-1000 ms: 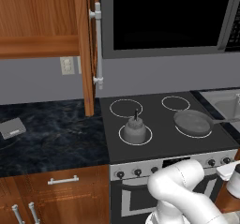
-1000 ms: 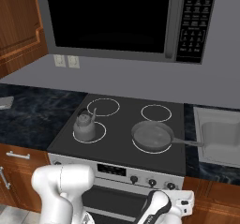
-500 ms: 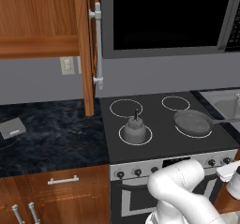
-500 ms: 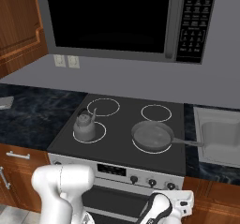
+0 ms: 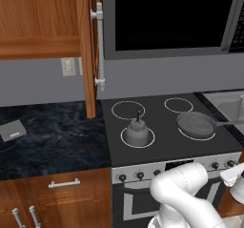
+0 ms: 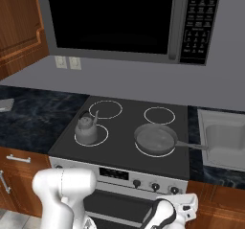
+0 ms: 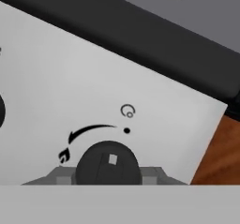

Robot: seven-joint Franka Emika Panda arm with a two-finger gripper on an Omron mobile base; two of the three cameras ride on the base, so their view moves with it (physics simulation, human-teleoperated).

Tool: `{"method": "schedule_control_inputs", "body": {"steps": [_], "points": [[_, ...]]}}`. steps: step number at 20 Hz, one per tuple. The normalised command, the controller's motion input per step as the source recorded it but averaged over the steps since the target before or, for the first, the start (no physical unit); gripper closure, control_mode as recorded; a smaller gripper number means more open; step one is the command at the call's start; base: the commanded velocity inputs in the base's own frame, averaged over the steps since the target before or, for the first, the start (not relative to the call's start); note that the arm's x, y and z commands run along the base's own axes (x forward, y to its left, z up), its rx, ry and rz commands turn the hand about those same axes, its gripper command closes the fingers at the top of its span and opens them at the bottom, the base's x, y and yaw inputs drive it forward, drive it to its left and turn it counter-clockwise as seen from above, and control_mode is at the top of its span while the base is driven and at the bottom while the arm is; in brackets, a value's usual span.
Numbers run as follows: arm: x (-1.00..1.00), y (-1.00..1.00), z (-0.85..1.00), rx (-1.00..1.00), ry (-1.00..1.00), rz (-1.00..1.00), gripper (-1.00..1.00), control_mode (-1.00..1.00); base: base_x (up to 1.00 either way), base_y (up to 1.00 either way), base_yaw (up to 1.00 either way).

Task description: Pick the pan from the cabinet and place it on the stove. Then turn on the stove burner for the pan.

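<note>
The dark-grey pan [image 5: 195,123] [image 6: 154,138] lies on the front right stove burner [image 6: 143,152] of the black stove [image 5: 162,127] [image 6: 125,144], its thin handle pointing right toward the sink. The cabinet [image 5: 88,46] hangs at upper left with its door swung open. My gripper [image 7: 108,172] is low in front of the stove's silver panel, at the right end of the knob row. In the hand view a black knob [image 7: 108,163] sits between my two grey fingers, which hug its sides. The white hand [image 5: 233,178] [image 6: 184,203] shows at the stove's front right.
A small grey kettle [image 5: 137,131] [image 6: 86,130] stands on the front left burner. A microwave [image 6: 124,22] hangs over the stove. A sink [image 6: 225,137] lies to the right, dark marbled countertop [image 5: 52,136] to the left with a small grey object [image 5: 12,129] on it.
</note>
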Motion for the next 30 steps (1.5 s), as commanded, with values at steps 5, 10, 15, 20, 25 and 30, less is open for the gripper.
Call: {"method": "schedule_control_inputs", "body": {"steps": [5, 10, 15, 20, 25, 30], "points": [[0.0, -0.05, 0.0, -0.36, 0.0, 0.07, 1.0, -1.0, 0.0, 0.0, 0.0], [-0.04, -0.08, 0.0, -0.39, -0.01, 0.09, 1.0, -1.0, 0.0, 0.0, 0.0], [-0.15, -0.03, -0.01, -0.45, -0.05, 0.12, 1.0, -1.0, 0.0, 0.0, 0.0], [-0.2, 0.0, -0.05, -0.48, -0.09, 0.14, 1.0, -1.0, 0.0, 0.0, 0.0], [-0.16, 0.0, -0.08, -0.46, -0.06, 0.14, 1.0, -1.0, 0.0, 0.0, 0.0], [-0.08, 0.0, -0.03, -0.3, 0.0, 0.08, 1.0, -1.0, 0.0, 0.0, 0.0]]}}
